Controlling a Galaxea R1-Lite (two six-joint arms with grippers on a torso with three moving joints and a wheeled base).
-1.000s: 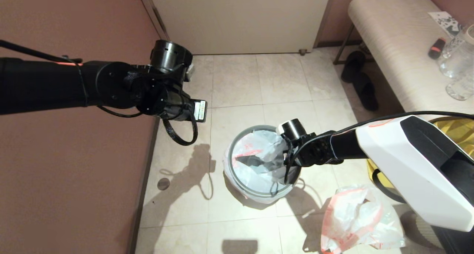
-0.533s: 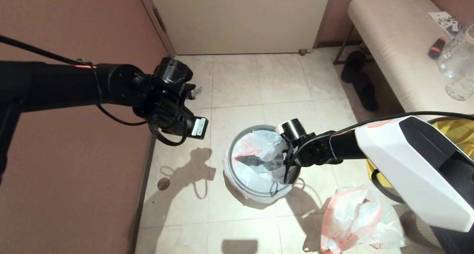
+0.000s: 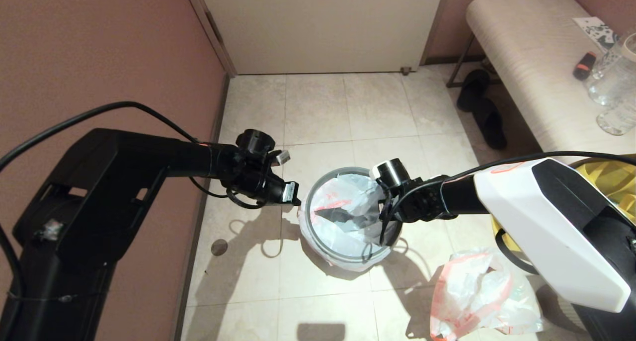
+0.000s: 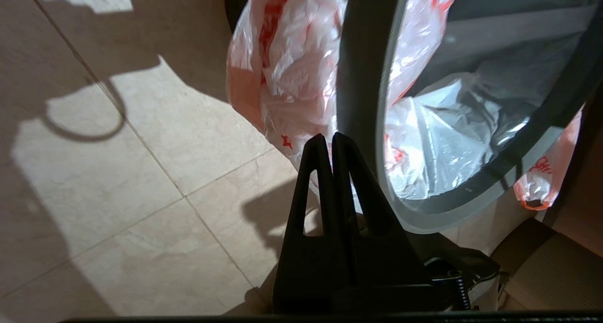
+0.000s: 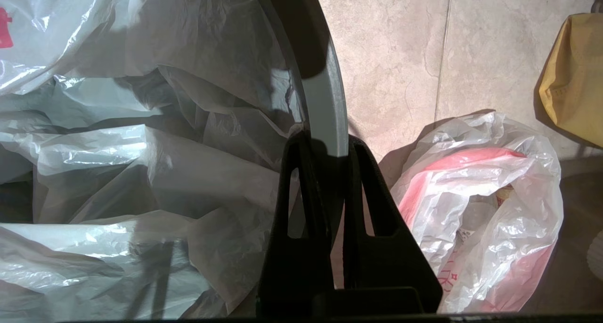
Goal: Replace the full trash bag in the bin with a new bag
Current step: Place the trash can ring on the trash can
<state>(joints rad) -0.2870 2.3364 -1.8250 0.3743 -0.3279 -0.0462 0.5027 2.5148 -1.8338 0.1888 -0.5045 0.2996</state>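
The bin stands mid-floor under its grey hoop rim (image 3: 309, 208). The new bag (image 3: 350, 202) lies crumpled inside, its pink-hemmed edge draped over the outside (image 4: 292, 68). My right gripper (image 5: 325, 141) is shut on the hoop (image 5: 325, 92) at the bin's right side, with the new bag (image 5: 118, 163) on the inner side of it. My left gripper (image 4: 328, 137) is shut on nothing, just outside the hoop (image 4: 360, 78) at the bin's left side (image 3: 296, 198). The full trash bag (image 3: 477, 296) sits lumpy on the floor at the lower right (image 5: 480, 205).
A brown wall (image 3: 99, 57) runs close on the left and a closed door (image 3: 323, 28) lies ahead. A bench (image 3: 526, 57) with glass jugs (image 3: 611, 77) is at the right, black slippers (image 3: 484, 107) under it. A yellow tote (image 3: 611, 177) lies behind my right arm.
My left arm has swung down and rightward from up beside the wall to the bin's left rim, still shut. The right arm and both bags have stayed put.
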